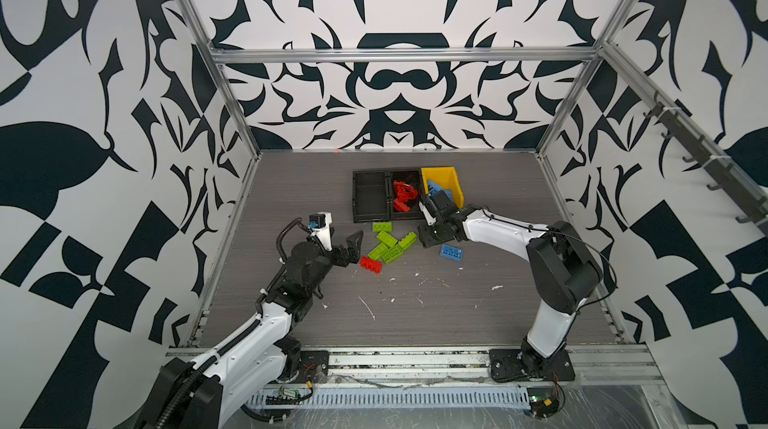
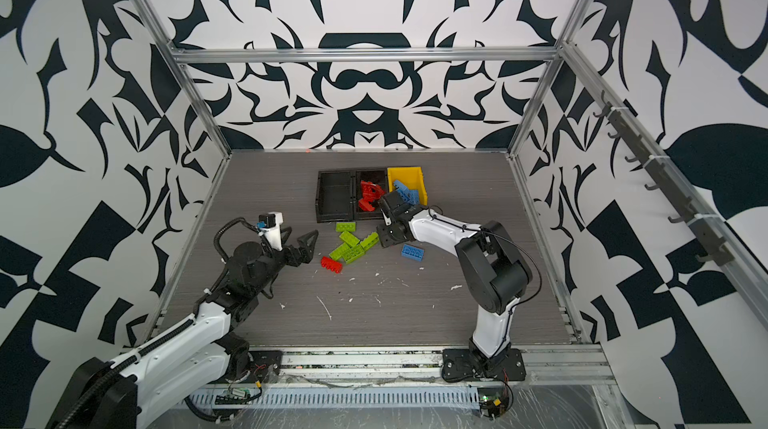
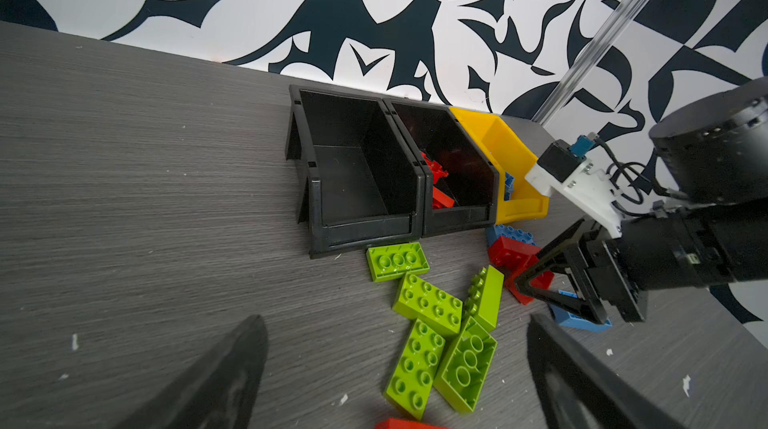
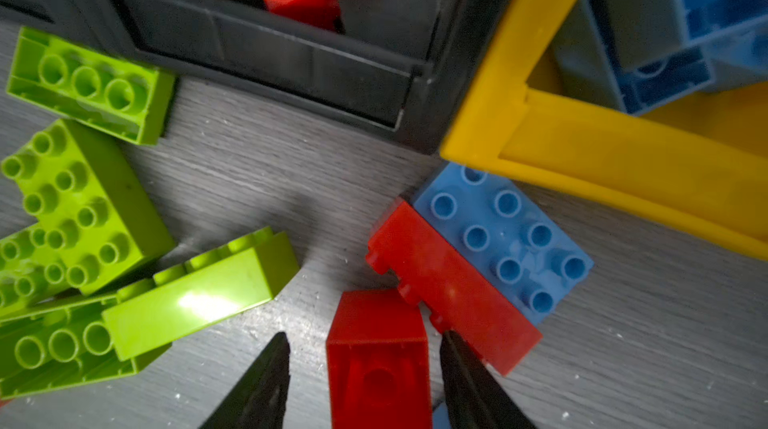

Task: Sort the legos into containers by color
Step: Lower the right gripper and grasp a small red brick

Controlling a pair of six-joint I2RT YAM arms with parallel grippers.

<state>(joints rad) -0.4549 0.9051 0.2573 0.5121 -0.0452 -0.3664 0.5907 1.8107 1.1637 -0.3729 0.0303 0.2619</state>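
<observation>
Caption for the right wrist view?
Right gripper straddling a red brick beside green bricks, near the black bin and yellow bin.

We see three bins in a row at the far middle. The left black bin [image 1: 370, 198] stands beside the middle black bin [image 1: 405, 176], which holds red legos [image 1: 403, 194]. The yellow bin [image 1: 444, 175] on the right holds blue legos [image 1: 434, 188]. Just nearer, five green bricks [image 1: 388, 241] lie jumbled, with a red brick [image 1: 370, 264] at their near-left edge and a blue brick [image 1: 451, 251] to their right. At the yellow bin's near corner, a long red brick [image 4: 453, 285] on its side touches a studs-up blue brick [image 4: 503, 235], with a small red brick [image 4: 378, 360] alongside.
</observation>
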